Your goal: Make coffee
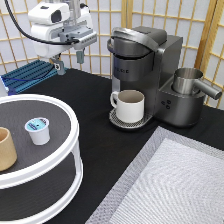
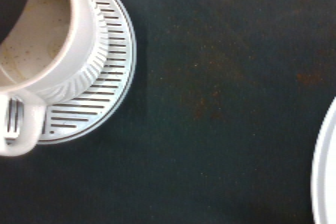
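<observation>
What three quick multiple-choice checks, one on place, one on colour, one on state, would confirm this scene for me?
1. Where is the pod?
A. on the round white stand
B. in the mug
C. on the grey mat

2. What colour is the pod's top?
A. red
B. teal-blue
C. yellow

3. What is the tool holding?
A. the pod
B. the mug
C. nothing

Answers: 1 A, it sits on the stand beside the tan cup. 2 B, the foil shows teal-blue. 3 C, its open fingers hang above the table, while the mug stands on the coffee machine's drip tray.
</observation>
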